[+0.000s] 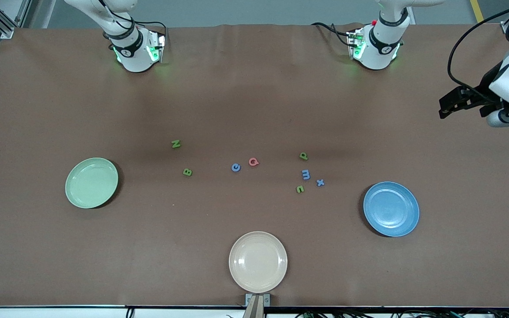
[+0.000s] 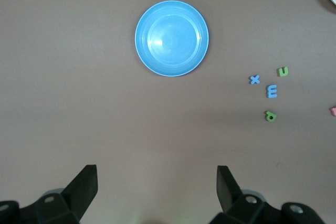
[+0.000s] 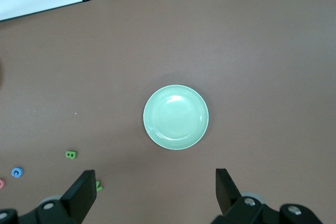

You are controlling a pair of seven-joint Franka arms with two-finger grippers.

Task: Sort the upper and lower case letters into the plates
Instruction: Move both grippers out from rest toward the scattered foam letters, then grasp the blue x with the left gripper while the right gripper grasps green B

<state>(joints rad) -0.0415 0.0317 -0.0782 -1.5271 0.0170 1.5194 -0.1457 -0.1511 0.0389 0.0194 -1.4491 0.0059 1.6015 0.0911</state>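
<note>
The beige plate (image 1: 258, 262) sits empty at the table (image 1: 254, 88) edge nearest the front camera, midway along it. The pale green plate (image 1: 91, 182) lies toward the right arm's end and the blue plate (image 1: 391, 208) toward the left arm's end; both are bare.

No sorting has been done yet, as far as I can judge, since all eight letters lie loose mid-table between the two plates. Toward the green plate are a green N (image 1: 175, 144) and a green B (image 1: 187, 172). At the centre lie a blue C (image 1: 235, 167) and a pink Q (image 1: 253, 162). Closer to the blue plate cluster a green p (image 1: 303, 156), a blue E (image 1: 305, 175), a blue x (image 1: 320, 182) and a green u (image 1: 300, 189).

The left gripper (image 2: 157, 182) hangs high near its end of the table, looking down on the blue plate, fingers spread wide and empty. The right gripper (image 3: 155, 184) hangs likewise above the green plate's end, fingers apart, holding nothing.
</note>
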